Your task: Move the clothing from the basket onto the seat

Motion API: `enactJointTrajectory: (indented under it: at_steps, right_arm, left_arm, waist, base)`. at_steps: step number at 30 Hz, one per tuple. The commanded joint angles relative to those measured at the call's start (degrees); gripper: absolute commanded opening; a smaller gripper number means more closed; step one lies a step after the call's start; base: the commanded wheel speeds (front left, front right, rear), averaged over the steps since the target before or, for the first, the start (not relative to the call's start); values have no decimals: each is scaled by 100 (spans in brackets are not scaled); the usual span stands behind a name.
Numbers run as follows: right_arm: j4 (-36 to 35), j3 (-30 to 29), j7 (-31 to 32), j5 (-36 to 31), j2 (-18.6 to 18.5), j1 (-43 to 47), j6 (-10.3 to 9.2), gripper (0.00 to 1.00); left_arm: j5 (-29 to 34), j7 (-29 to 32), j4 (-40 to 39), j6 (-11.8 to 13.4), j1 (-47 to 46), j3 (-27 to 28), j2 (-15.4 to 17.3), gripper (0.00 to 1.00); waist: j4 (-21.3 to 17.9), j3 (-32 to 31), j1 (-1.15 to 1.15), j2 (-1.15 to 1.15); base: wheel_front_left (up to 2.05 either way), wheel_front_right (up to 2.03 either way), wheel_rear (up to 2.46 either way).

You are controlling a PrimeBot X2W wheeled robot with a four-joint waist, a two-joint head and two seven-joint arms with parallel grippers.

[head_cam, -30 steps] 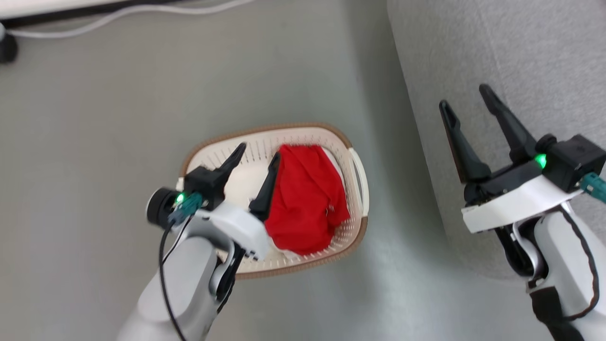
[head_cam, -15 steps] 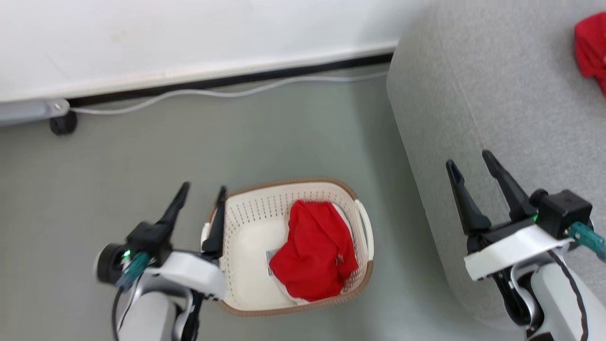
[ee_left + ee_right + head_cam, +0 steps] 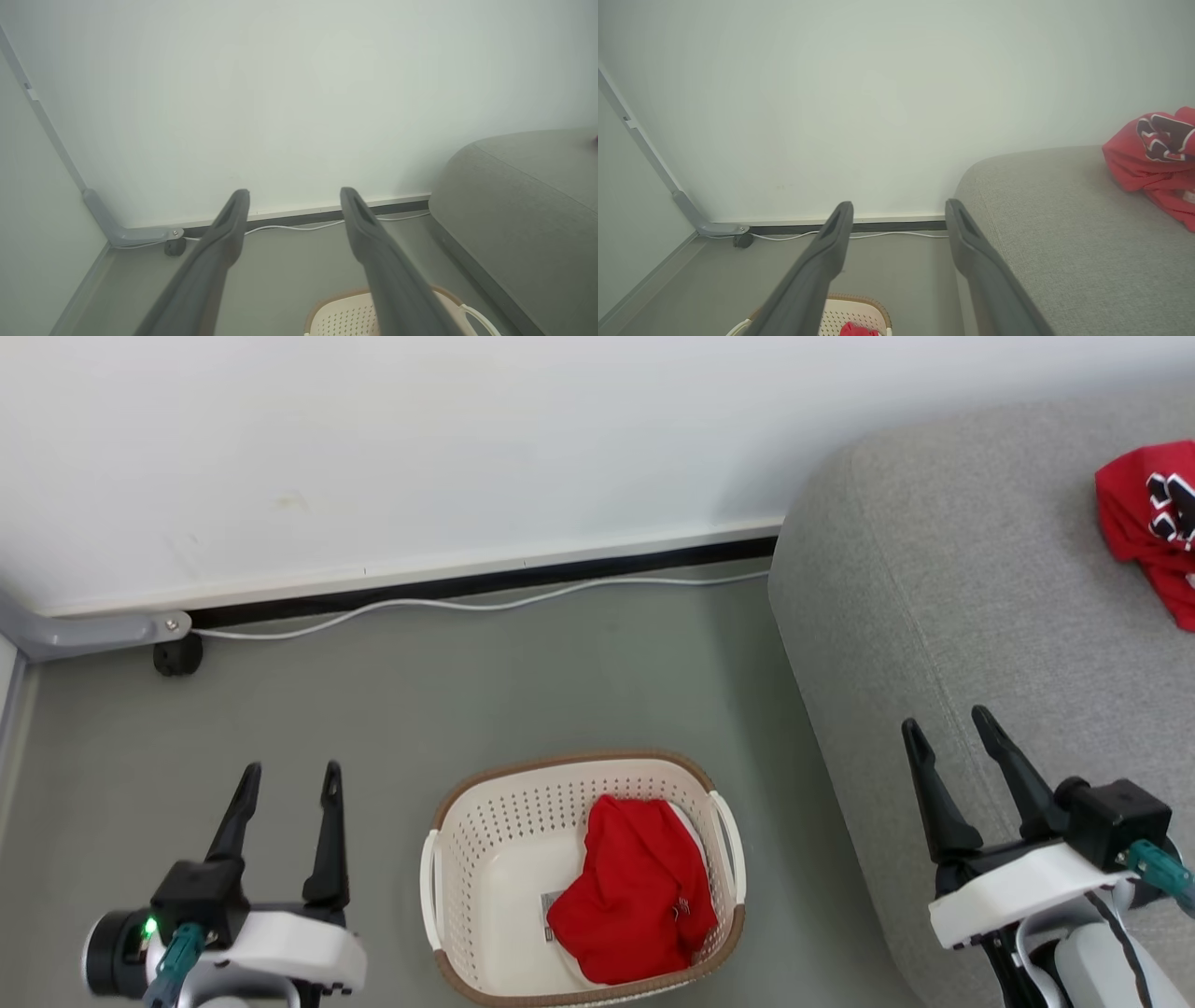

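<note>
The cream basket point(image 3: 448, 821) with a brown rim stands on the floor at bottom centre, and a crumpled red garment point(image 3: 639, 896) lies in its right half. A second red garment point(image 3: 1148, 518) with black-and-white patches rests on the grey seat point(image 3: 934, 607) at the far right; it also appears in the right wrist view point(image 3: 1153, 149). My left gripper point(image 3: 289, 779) is open and empty, left of the basket and apart from it. Over the seat's near edge my right gripper point(image 3: 948, 723) is open and empty. Both wrist views show the basket's rim point(image 3: 322, 310) point(image 3: 859, 298) below the fingers.
A white wall with a dark skirting strip point(image 3: 485, 581) runs behind the basket. A white cable point(image 3: 467, 607) lies along the floor by the wall. A grey bracket with a black caster point(image 3: 175, 655) sits at the left. Grey floor point(image 3: 467, 700) surrounds the basket.
The head camera has tilted up, bringing the wall and the seat's garment into view. My left gripper has drawn out of the basket to its left side. The right gripper has moved slightly.
</note>
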Motion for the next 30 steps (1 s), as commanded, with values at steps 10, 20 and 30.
enactJointTrajectory:
  at_steps: [10,20,30]
  right_arm:
    - [-131,-187,-29,-221,100,396,7,100]
    - [-152,-311,-29,-333,231,577,7,100]
    - [-105,-276,-29,-354,259,589,7,100]
  left_arm:
    - [212,-51,-386,294,630,623,52,100]
    - [253,-51,-585,379,1150,551,16,100]
    - [133,-51,-637,454,1291,387,0,100]
  waist:
    - [145,-466,0,-1]
    - [227,-550,0,-1]
    - [134,-556,0,-1]
  base:
    - [0,0,0]
    - [0,0,0]
    - [0,0,0]
